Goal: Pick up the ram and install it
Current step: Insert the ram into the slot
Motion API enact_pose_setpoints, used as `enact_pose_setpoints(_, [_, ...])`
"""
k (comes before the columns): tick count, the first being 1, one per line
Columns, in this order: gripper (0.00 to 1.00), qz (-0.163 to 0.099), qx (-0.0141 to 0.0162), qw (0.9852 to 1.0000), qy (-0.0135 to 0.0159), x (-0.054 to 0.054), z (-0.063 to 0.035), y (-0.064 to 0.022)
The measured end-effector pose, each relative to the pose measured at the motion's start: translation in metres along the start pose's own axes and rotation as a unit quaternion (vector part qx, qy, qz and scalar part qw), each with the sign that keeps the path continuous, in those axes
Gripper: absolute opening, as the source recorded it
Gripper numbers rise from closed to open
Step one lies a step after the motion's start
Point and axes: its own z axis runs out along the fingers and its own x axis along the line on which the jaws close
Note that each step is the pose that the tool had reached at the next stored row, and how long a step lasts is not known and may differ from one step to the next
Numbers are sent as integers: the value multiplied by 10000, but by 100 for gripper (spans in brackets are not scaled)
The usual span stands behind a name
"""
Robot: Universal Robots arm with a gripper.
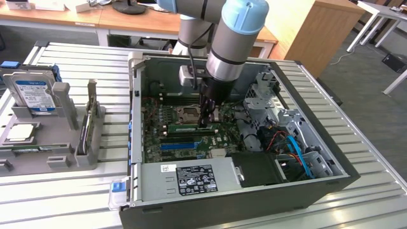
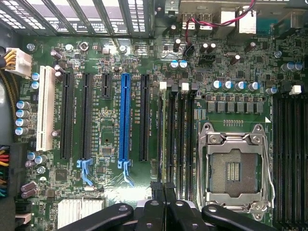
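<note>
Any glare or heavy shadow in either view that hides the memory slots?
Exterior view: the case interior is shaded, darkest beneath the arm, while the table slats are bright. Wrist view: the motherboard is evenly lit, with a pale glare patch beside the gripper; the memory slots are readable.
</note>
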Motion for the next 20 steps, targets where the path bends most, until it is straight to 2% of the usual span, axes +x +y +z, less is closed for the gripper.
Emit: enact_pose_setpoints(20, [11, 0, 6, 10000, 1, 0, 26, -2])
